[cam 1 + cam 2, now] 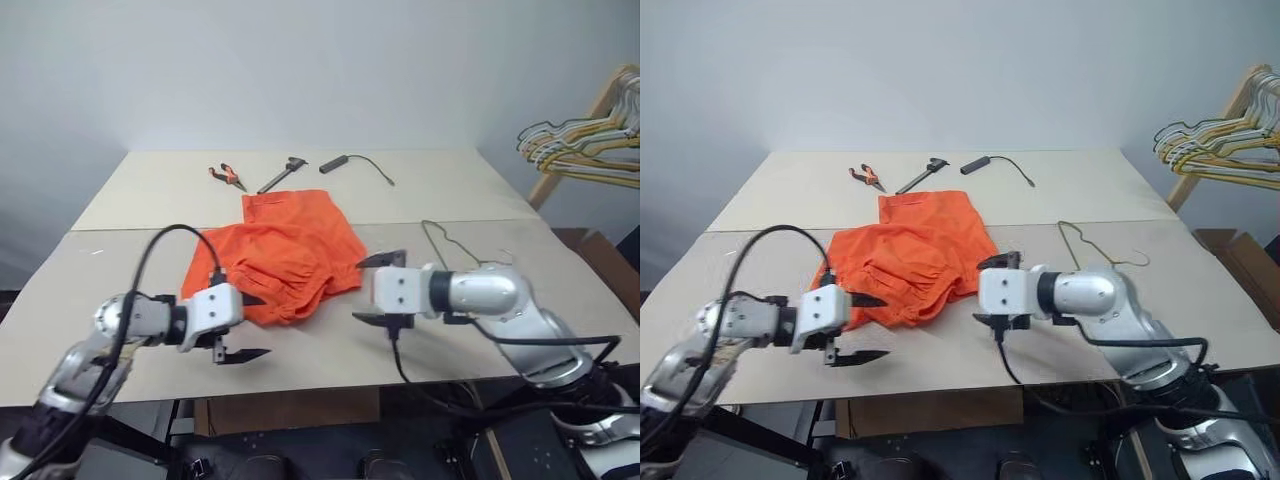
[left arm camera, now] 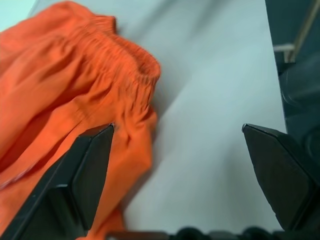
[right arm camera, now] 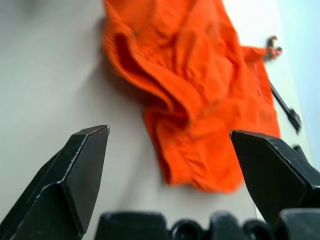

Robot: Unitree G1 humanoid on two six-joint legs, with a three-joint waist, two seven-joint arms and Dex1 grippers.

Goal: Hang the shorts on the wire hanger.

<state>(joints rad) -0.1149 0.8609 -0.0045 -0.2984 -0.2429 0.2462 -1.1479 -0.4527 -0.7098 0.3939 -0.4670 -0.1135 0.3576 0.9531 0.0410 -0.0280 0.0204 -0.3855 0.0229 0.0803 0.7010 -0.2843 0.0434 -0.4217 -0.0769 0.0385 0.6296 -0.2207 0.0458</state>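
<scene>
The shorts (image 1: pixel 280 258) lie crumpled near the middle of the table (image 1: pixel 140 200), one flat leg stretched toward the far edge and the gathered elastic waistband bunched on the side nearest the robot. Just right of the shorts, and apart from them, the wire hanger (image 1: pixel 452 247) lies flat on the tabletop, its hook end toward the right, away from the shorts; its near part is hidden behind the right arm, so how far it reaches cannot be told. The left gripper (image 1: pixel 243 326) hangs at the near left corner of the shorts with its two black fingers spread wide and nothing between them; in its wrist view one finger (image 2: pixel 90 165) overlaps the orange cloth by the waistband, though whether it touches the cloth is hard to tell. The right gripper (image 1: pixel 382 290) sits just off the near right edge of the shorts, pointing toward them, its fingers likewise wide apart and empty. Beyond the shorts, toward the far edge, lie orange-handled pliers (image 1: pixel 227 177), a dark long-handled tool (image 1: pixel 282 172) and a black device with a cord (image 1: pixel 355 164). Well to the right of the shorts, off the table, a cluster of hangers (image 1: pixel 585 145) hangs on a wooden rack (image 1: pixel 585 125).
</scene>
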